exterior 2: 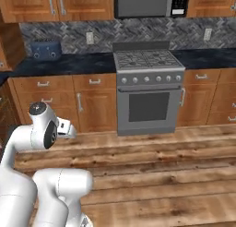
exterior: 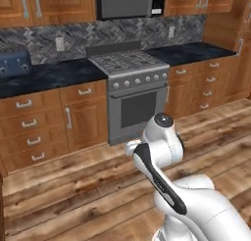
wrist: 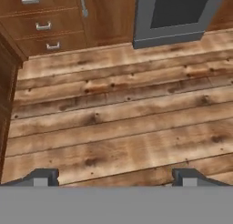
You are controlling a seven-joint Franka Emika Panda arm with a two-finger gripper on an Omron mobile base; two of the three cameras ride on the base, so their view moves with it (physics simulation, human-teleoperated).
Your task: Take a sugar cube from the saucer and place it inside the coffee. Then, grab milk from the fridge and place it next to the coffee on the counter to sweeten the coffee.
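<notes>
Dark marbled stone forms the counter (exterior: 54,74) that runs along the back wall in the left base view, broken in the middle by a grey steel stove (exterior: 133,94) with a black oven window and a row of knobs. A blue-grey toaster (exterior: 13,61) sits on the counter at the far left, against the grey herringbone backsplash (exterior: 88,36), and a microwave (exterior: 130,2) hangs above the stove between wooden upper cabinets. Wooden drawers (exterior: 29,123) and doors fill the base below the slab, and a plank floor (exterior: 63,196) spreads toward the camera. The white arm (exterior: 164,152) rises from the lower right and folds over at its dark-capped elbow. In the right base view the same counter (exterior 2: 73,63) carries the toaster (exterior 2: 46,50) at upper left, the stove (exterior 2: 150,90) stands centre right under the microwave (exterior 2: 150,2), and the arm (exterior 2: 44,131) bends at the lower left, well short of the cabinets. In the hand view the gripper (wrist: 116,177) points down at the bare plank floor (wrist: 118,123); its two dark fingertips (wrist: 43,176) stand far apart at the bottom edge with nothing between them, so the claw is wide open and empty. Wooden drawer fronts (wrist: 45,25) and the lower part of the stove (wrist: 175,16) lie along the top of that view.
</notes>
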